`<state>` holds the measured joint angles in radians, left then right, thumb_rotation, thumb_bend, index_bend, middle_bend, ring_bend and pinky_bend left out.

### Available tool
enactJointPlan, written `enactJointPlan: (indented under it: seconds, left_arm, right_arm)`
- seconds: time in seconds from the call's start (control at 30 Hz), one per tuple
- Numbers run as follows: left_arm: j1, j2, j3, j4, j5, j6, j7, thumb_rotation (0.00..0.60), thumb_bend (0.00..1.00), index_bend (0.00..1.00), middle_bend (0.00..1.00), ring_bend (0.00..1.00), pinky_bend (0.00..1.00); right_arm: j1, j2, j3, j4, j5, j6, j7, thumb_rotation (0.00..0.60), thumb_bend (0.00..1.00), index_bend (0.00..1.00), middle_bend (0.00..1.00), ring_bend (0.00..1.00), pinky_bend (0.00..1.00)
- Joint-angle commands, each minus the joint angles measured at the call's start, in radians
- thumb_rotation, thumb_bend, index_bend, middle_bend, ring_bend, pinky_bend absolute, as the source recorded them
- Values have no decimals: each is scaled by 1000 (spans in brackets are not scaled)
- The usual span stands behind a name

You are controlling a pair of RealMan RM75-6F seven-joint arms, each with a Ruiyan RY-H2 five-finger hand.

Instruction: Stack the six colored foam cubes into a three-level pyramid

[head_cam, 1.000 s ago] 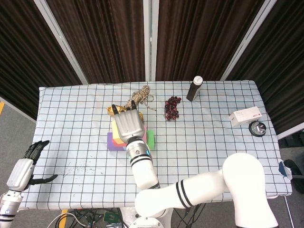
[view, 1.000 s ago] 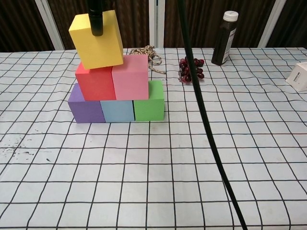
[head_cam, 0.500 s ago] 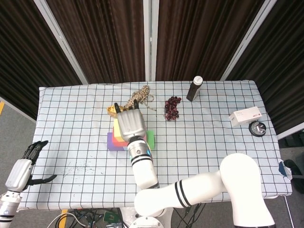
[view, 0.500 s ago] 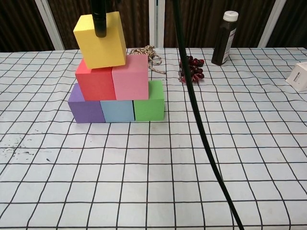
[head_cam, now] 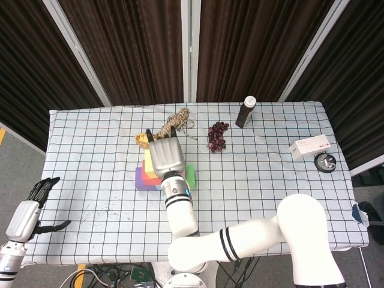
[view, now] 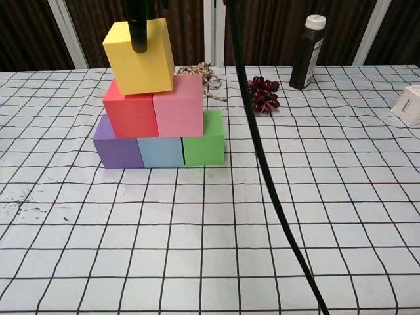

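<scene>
A purple cube [view: 117,147], a blue cube [view: 161,151] and a green cube [view: 203,144] form a row on the checked cloth. On them stand a red cube [view: 129,113] and a pink cube [view: 178,106]. My right hand [head_cam: 167,157] grips a yellow cube [view: 139,58] from above, a dark finger [view: 139,26] across its front. The cube is tilted, its lower edge at the tops of red and pink, mostly over red. In the head view the hand hides most of the stack. My left hand [head_cam: 27,213] hangs off the table's left front corner, fingers apart, holding nothing.
A dark bottle [view: 306,52], a bunch of dark grapes [view: 261,94] and a coil of rope [view: 202,72] lie behind the stack. A white box [head_cam: 309,146] and a round black object [head_cam: 326,162] sit far right. A black cable [view: 262,170] crosses the chest view.
The yellow cube has shifted a little right and settled lower, closer to the seam between red and pink. My left hand has stayed in place.
</scene>
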<state>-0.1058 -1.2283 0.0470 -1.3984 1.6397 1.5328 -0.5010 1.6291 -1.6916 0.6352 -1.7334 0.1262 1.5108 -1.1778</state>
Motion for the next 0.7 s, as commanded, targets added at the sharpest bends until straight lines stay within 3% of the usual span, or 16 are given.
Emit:
enactJointPlan:
  seconds: [0.03, 0.7]
  left_arm:
    - [0, 0, 0, 1, -1, -1, -1, 600, 0, 27, 76, 0, 0]
    - [2, 3, 0, 5, -5, 0, -8, 600, 0, 27, 76, 0, 0]
  right_arm:
    - [-2, -3, 2, 2, -3, 3, -2, 600, 121, 0, 669, 247, 0]
    - [-6, -46, 24, 30, -29, 8, -15, 600, 121, 0, 686, 251, 0]
